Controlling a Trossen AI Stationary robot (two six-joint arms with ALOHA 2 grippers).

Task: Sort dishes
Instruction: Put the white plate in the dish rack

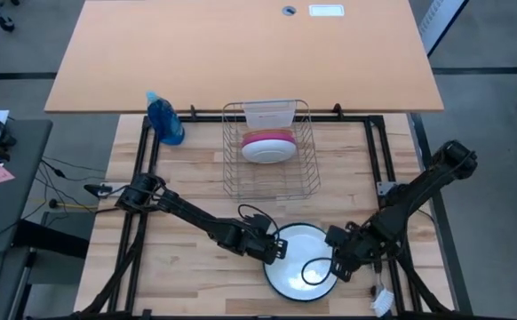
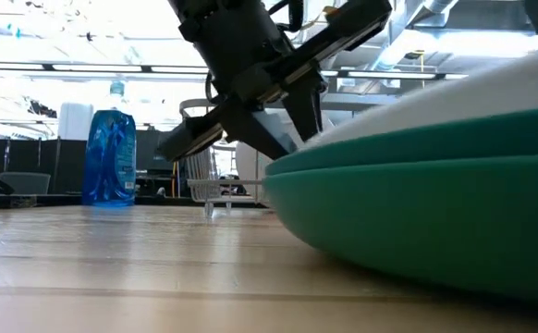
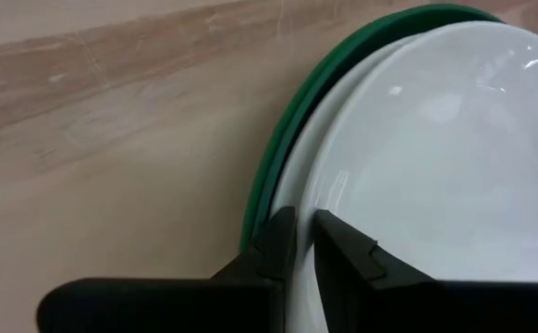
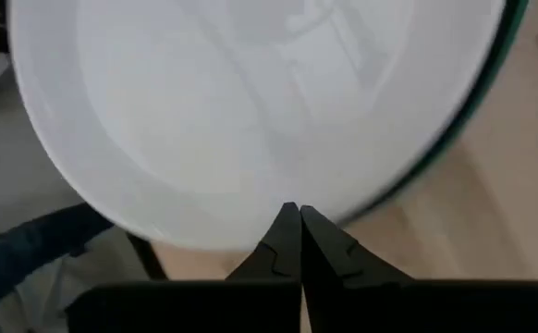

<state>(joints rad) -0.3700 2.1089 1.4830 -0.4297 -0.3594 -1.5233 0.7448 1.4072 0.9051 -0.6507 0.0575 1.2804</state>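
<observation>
A white plate (image 1: 305,258) lies on a dark green plate (image 2: 417,203) near the table's front edge, at its middle. My left gripper (image 1: 279,250) is shut on the white plate's left rim. My right gripper (image 1: 337,267) is shut, its tips at the white plate's right rim. A pink plate (image 1: 267,138) and another white plate (image 1: 267,153) stand in the wire rack (image 1: 267,182) at the middle of the table. My left gripper pinches the white plate's left rim (image 3: 299,199) between its two fingers (image 3: 343,250). The fingers come slanting down from the table's left side, and the plate rests on the green plate's rim (image 3: 274,166). My right gripper's shut fingertips (image 4: 287,227) reach the white plate's right rim (image 4: 287,190); whether they touch it I cannot tell.
A blue dish soap bottle (image 1: 165,120) stands at the far left, beside the rack. Bare wooden table (image 1: 187,267) lies left of the plate stack. A larger tabletop (image 1: 241,53) spans the far side.
</observation>
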